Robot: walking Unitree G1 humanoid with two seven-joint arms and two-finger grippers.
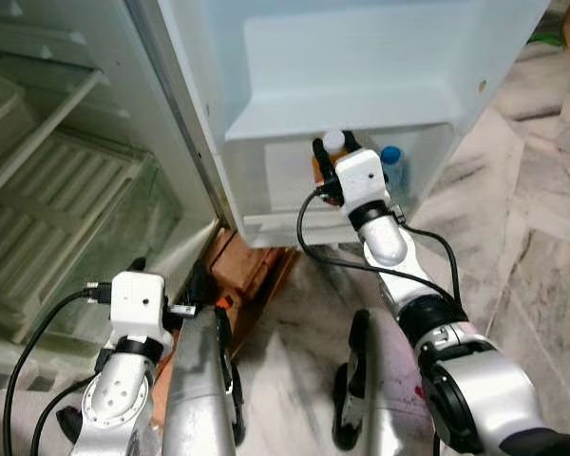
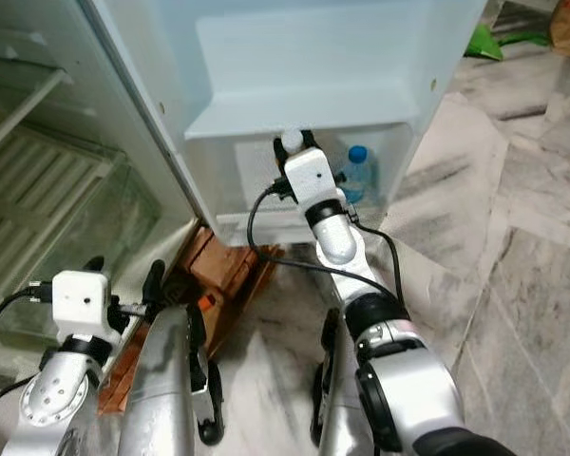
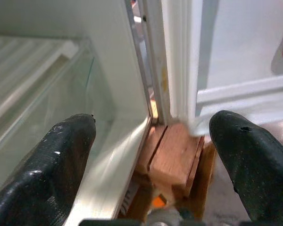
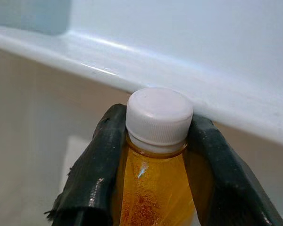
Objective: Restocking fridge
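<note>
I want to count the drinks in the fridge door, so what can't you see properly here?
- Orange bottle: its lower part is cut off by the right wrist view's edge; in the eye views the right pincer and its white camera box cover its body.
- Blue-capped bottle: partly behind the right arm; its label is too small to read.
- Door shelf: its white front rail hides whatever sits low inside.
- Fridge shelves: cut off at the left edge.

Amber juice bottle [image 4: 153,188] with a white cap [image 4: 158,115], pinched by black fingers [image 4: 92,179]. Blue-capped water bottle [image 2: 358,174] beside it, in a pale white fridge door [image 1: 361,57]. Floor's [image 1: 532,237] grey-veined marble.
</note>
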